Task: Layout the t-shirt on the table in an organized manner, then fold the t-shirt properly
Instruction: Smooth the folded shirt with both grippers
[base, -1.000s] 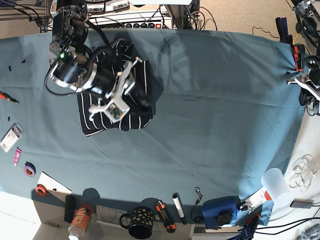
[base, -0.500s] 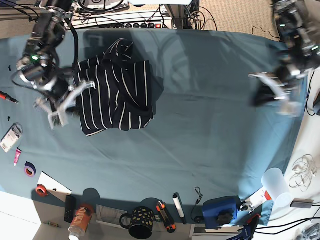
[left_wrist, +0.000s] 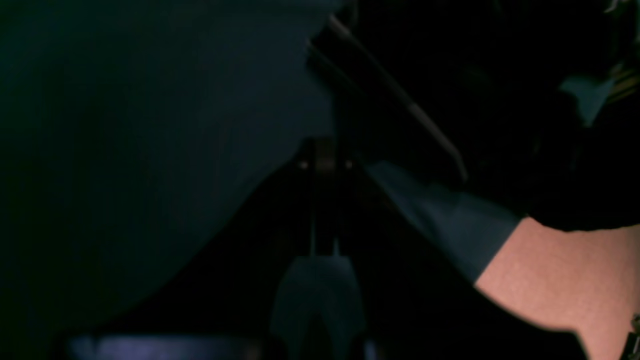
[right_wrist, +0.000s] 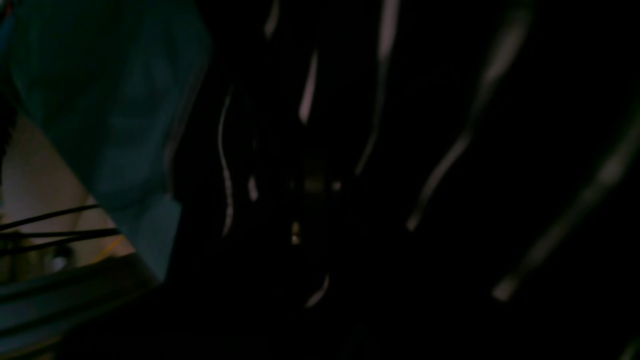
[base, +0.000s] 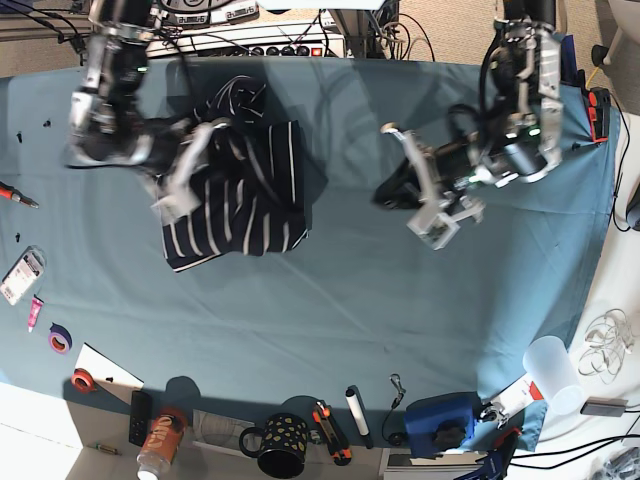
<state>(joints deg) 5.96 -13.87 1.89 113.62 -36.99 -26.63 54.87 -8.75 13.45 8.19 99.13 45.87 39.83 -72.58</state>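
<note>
The t-shirt (base: 250, 190), dark with thin white stripes, lies bunched in a rough square at the back left of the teal table (base: 350, 300). My right gripper (base: 205, 170) is blurred over the shirt's left part; its jaws show pale against the dark cloth. The right wrist view is very dark, with white stripes of the shirt (right_wrist: 307, 95) close up and teal table cloth (right_wrist: 115, 100) at left. My left gripper (base: 395, 192) hovers over bare table right of the shirt, apart from it. The left wrist view shows dim table cloth (left_wrist: 125, 125) and its edge.
Along the front edge stand a spotted mug (base: 277, 447), an orange can (base: 160, 450), a blue device (base: 440, 422) and a white cup (base: 550, 365). Tape rolls (base: 60, 340) and a red-handled tool (base: 15, 193) lie at the left. A power strip (base: 270, 47) lies behind the table.
My left arm has swung in from the table's right edge to its middle. My right arm has moved back onto the shirt's left side. The shirt's left part has shifted slightly.
</note>
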